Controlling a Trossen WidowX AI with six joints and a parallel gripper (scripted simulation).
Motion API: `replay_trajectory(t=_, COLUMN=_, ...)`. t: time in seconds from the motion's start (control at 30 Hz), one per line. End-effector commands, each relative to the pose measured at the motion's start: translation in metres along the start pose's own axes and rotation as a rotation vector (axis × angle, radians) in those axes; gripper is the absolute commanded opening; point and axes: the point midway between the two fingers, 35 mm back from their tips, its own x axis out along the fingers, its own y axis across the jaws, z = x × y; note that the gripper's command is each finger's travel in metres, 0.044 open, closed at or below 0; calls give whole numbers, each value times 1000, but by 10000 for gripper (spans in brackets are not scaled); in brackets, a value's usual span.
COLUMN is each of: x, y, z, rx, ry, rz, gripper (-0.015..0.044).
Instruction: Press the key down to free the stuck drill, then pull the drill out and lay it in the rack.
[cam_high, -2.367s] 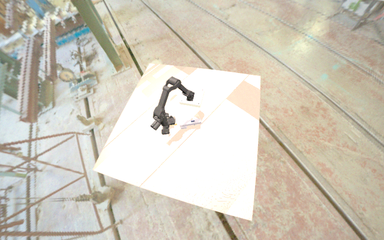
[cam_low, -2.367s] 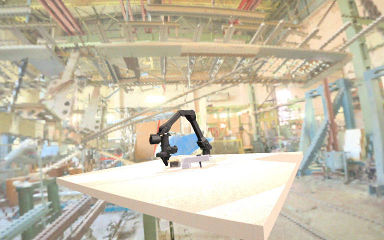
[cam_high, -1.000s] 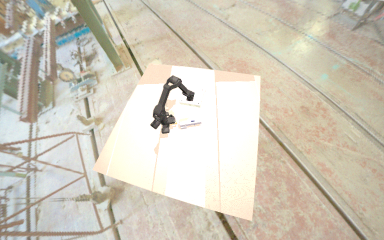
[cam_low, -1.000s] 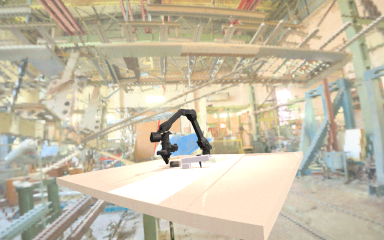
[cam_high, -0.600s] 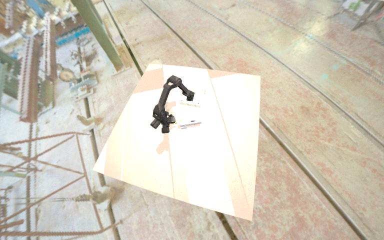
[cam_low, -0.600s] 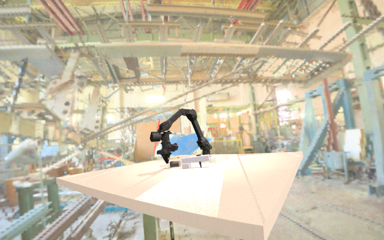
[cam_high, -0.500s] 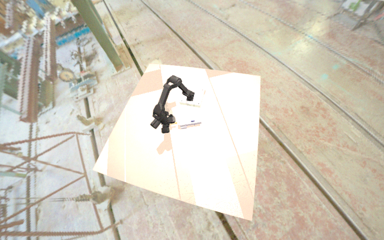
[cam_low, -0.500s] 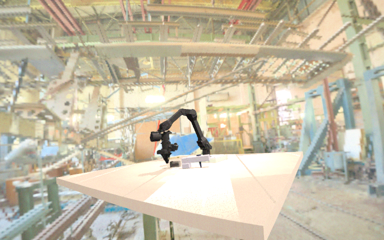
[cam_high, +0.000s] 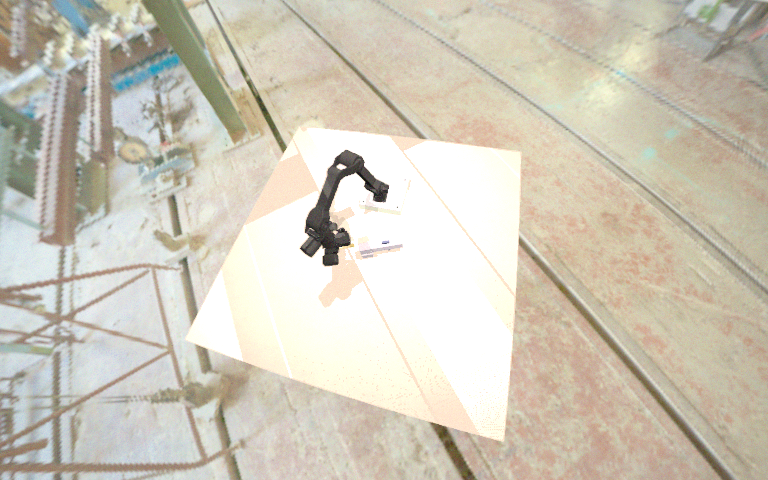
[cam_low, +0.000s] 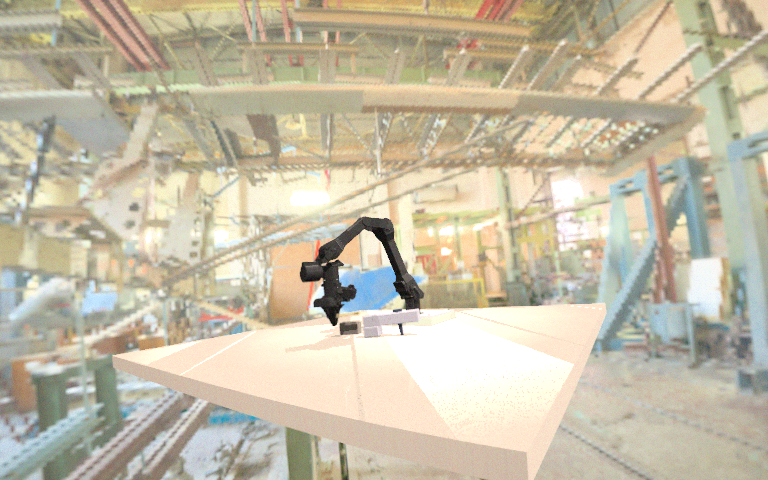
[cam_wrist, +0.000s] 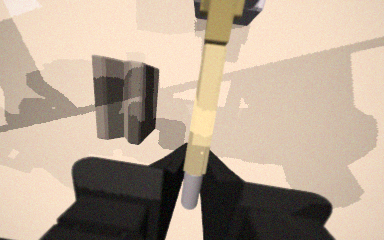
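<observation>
My gripper (cam_wrist: 194, 148) (cam_high: 335, 250) (cam_low: 331, 318) is shut on the drill (cam_wrist: 207, 95), a long yellow shaft with a short grey end between my fingers. The shaft runs straight away from me to a bluish-grey holder block (cam_wrist: 248, 13) at the top edge of the wrist view; its far end is cut off there. That pale holder (cam_high: 380, 247) (cam_low: 386, 319) lies on the table just beside the gripper. The rack (cam_wrist: 125, 102) (cam_low: 350, 327), a small dark grey grooved block, stands on the table left of the drill. I cannot make out the key clearly.
The arm's base (cam_high: 378, 192) (cam_low: 412, 294) stands on a pale flat plate (cam_high: 396, 206) behind the holder. The cream table top (cam_high: 396, 339) (cam_low: 453, 384) ends in open edges on all sides, high above a factory floor.
</observation>
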Motion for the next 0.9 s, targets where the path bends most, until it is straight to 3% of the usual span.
replay_trajectory(t=0.0, x=-3, y=-1, z=-1, rx=0, ry=4, rz=-3, gripper=0)
replay_trajectory(t=0.87, x=-9, y=-2, z=-2, rx=0, ry=4, rz=-3, gripper=0)
